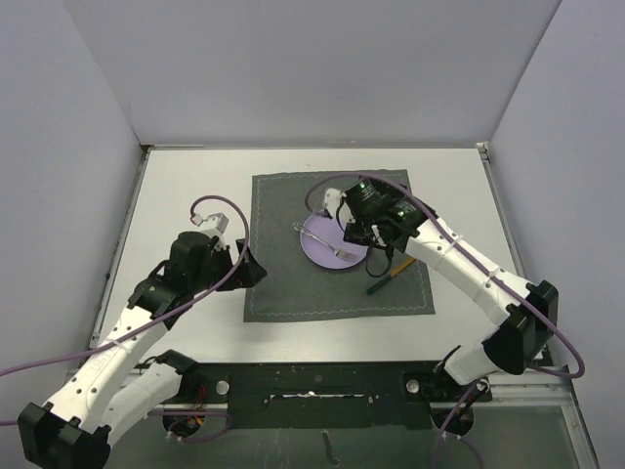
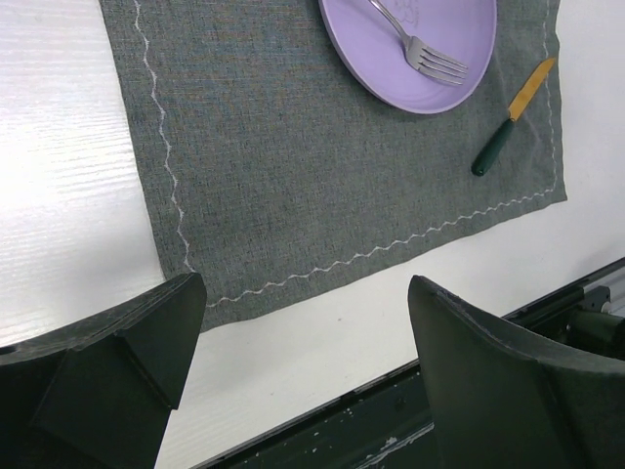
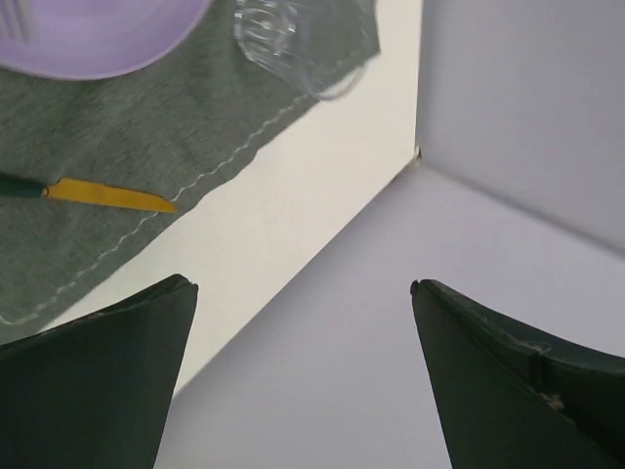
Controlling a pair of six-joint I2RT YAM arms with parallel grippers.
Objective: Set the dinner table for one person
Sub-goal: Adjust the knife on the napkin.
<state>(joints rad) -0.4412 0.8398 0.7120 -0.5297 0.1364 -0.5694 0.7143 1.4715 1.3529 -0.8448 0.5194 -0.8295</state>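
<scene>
Tabletop (image 1: 186, 195), white, fills the floor between the grey walls (image 1: 293, 68), with both arms bolted at its near rail. A dark grey placemat (image 1: 293, 293) with white zigzag stitching lies flat on its middle.

A purple plate (image 1: 314, 256) sits on the placemat, at its centre. A fork (image 1: 322, 241) lies across the plate, tines toward the near right. Just right of the plate, a knife (image 1: 383, 281) with a green handle and yellow blade lies on the placemat, apart from the plate's rim. In the right wrist view a clear glass (image 3: 293, 39) stands at a corner of the placemat, near the plate; in the top view the arm hides it.

The right gripper (image 1: 376, 234) hangs over the plate's right side and the knife. Its fingers are spread wide and nothing is between them.

The left gripper (image 1: 249, 266) hangs at the placemat's left edge, over the near left corner. It too is released, fingers wide apart and grasping nothing; its wrist view looks between them across the placemat to the plate, fork and knife.
</scene>
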